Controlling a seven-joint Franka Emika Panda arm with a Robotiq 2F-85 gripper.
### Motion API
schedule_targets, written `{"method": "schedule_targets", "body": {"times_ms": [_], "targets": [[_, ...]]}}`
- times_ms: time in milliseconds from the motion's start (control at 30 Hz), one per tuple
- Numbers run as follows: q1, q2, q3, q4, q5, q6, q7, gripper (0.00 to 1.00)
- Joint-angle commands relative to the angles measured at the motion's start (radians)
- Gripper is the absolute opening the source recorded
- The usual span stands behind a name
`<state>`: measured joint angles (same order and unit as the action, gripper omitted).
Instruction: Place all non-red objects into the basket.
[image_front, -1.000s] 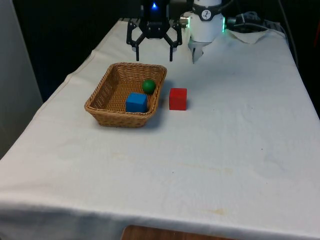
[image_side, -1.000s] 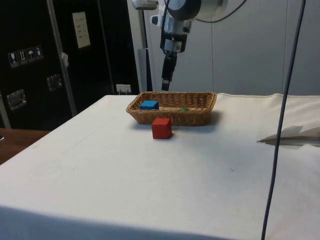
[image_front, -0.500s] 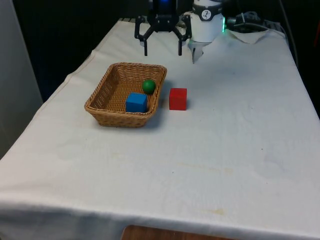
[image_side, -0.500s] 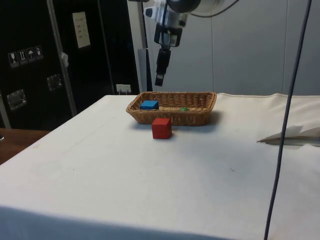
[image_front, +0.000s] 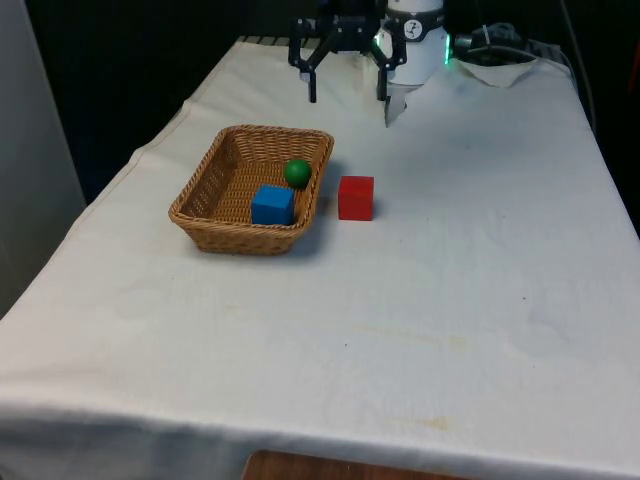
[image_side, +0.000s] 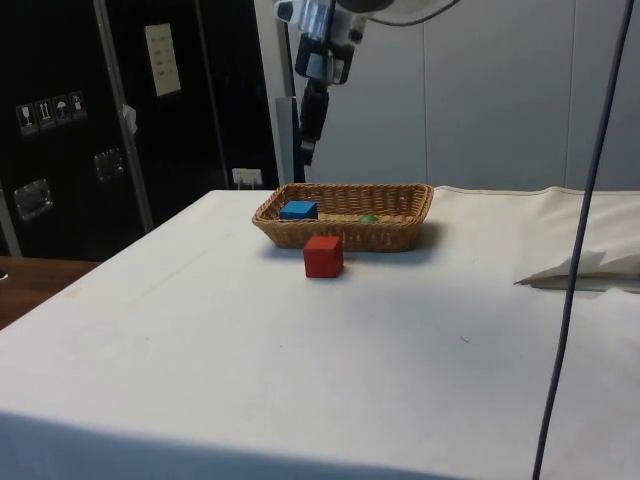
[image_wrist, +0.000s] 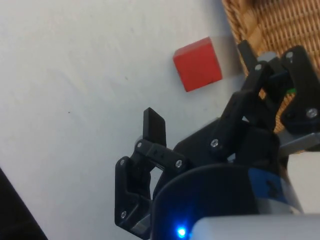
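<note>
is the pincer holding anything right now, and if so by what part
Nothing is held. The pincer hangs open and empty above the table's far end. The blue cube and green ball lie in the basket; the red cube sits beside it.

Setting: robotics laboratory. White-draped surface (image_front: 400, 300) at frame centre, robot arm (image_front: 415, 40) at top. Dark labelled cabinets (image_side: 60, 120) fill side view's left.

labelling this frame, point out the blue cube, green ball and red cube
blue cube (image_front: 272, 204), front view, on its front face
green ball (image_front: 297, 172), front view, at its middle
red cube (image_front: 355, 198), front view, on its front face
</note>
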<state>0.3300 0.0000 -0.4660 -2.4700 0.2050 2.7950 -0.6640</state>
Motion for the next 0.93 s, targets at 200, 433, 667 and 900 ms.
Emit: {"method": "schedule_targets", "body": {"times_ms": [200, 433, 667, 900], "targets": [[-0.002, 0.007, 0.040, 0.000, -0.060, 0.020, 0.066, 1.00], [-0.003, 0.007, 0.068, 0.003, -0.099, 0.018, 0.116, 1.00], [-0.002, 0.013, 0.095, 0.020, -0.115, 0.010, 0.161, 1.00], [0.000, 0.015, 0.111, 0.030, -0.091, 0.002, 0.174, 1.00]]}}
